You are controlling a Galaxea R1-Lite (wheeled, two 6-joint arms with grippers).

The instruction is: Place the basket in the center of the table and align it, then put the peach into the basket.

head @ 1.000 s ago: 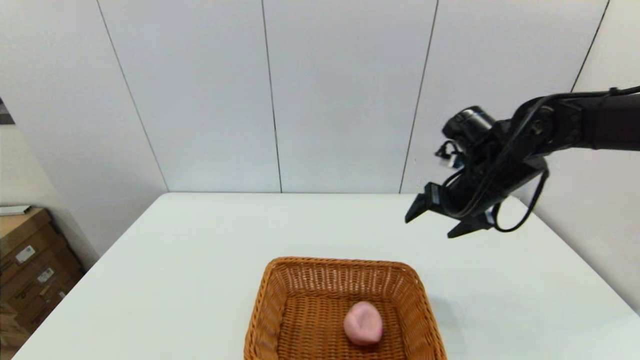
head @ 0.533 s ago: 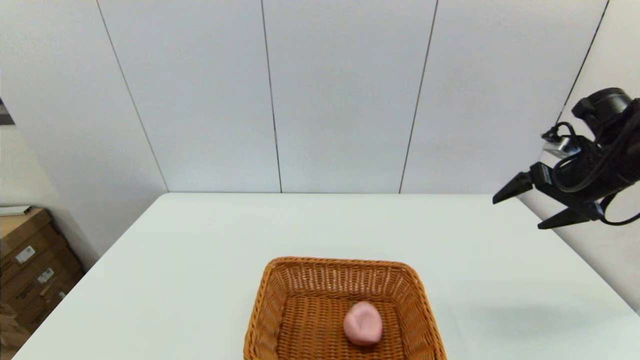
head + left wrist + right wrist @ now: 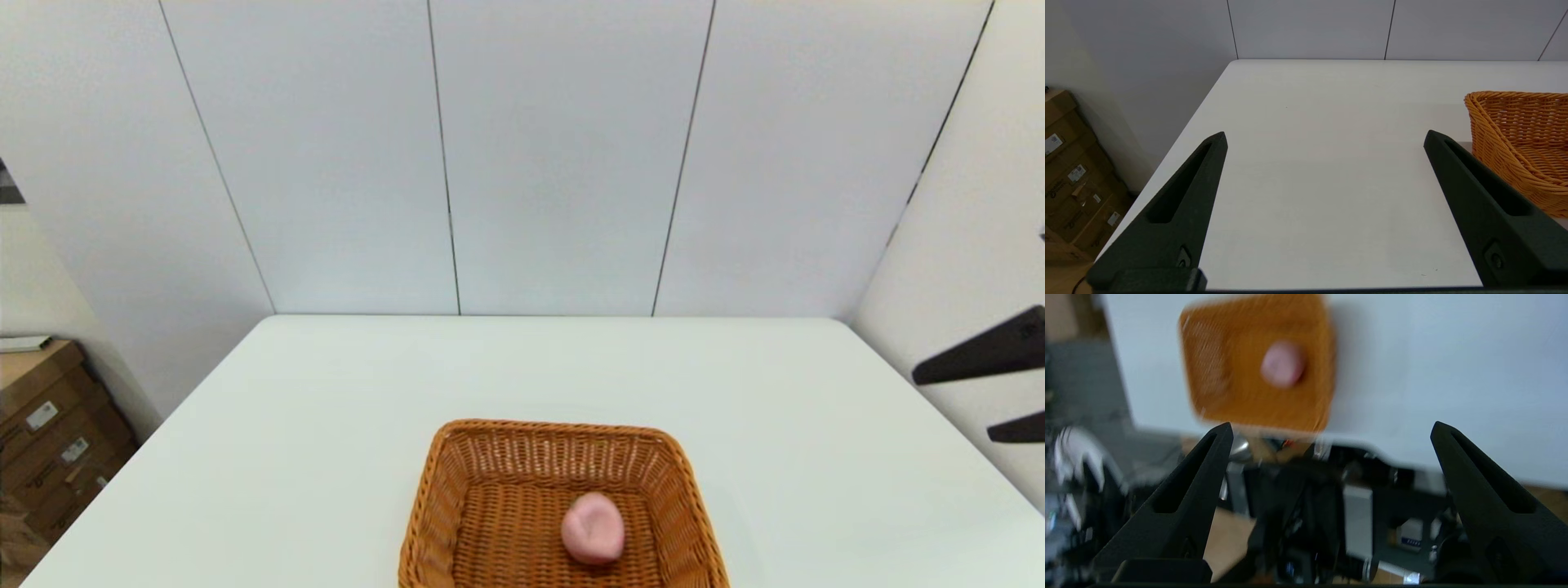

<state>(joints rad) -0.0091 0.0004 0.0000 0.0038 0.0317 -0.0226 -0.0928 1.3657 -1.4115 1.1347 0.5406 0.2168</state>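
Wicker, orange-brown and braided at the rim, forms the basket [image 3: 563, 506], which stands on the white table [image 3: 326, 425] near its front edge and roughly midway between the two sides; its walls run about square with the table edges. Inside it, on the woven floor and a little toward the right wall, lies the peach [image 3: 593, 527], pale pink, dimple up, touching nothing but the basket bottom.

My right pincer [image 3: 1008, 392] hangs at the far right margin of the head view, well apart from the basket and off to its right, beyond the table's right edge. Its fingers are spread wide and grasp nothing; its own camera looks back at basket and peach across open table.

My left pincer [image 3: 1325, 141] sits low beside the table's left part, with the basket's left wall just to its right. It too is released, fingers splayed, nothing between them.

I judge both steps complete: basket set and squared, peach deposited. Whether the basket counts as centred front to back I cannot confirm, since its near end runs out of view. Only parking the right arm seems left.
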